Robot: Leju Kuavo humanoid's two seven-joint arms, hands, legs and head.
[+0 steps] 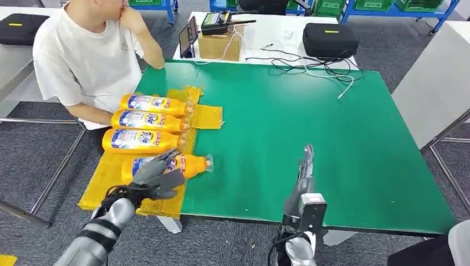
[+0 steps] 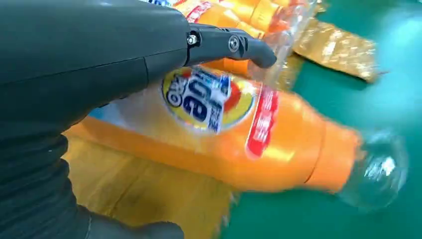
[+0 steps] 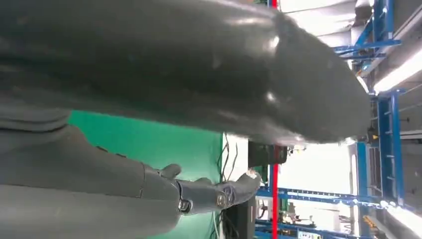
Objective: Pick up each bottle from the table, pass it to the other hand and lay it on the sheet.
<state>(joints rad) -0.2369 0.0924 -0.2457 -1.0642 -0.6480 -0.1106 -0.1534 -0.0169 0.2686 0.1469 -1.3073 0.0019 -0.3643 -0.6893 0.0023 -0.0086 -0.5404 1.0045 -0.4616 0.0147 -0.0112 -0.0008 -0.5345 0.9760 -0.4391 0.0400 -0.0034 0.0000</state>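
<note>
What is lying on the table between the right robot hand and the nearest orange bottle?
Nothing: in the head view, only bare green table lies between the right robot hand and the nearest bottle, which the left robot hand touches.

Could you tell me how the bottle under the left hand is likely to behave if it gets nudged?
The bottle lies on its side and looks round, so it would probably roll. Its glossy plastic may slip under the left hand.

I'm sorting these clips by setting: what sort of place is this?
Probably a robot lab or workshop: blue storage racks holding green crates, loose cables and a black equipment case lie behind the green table.
</note>
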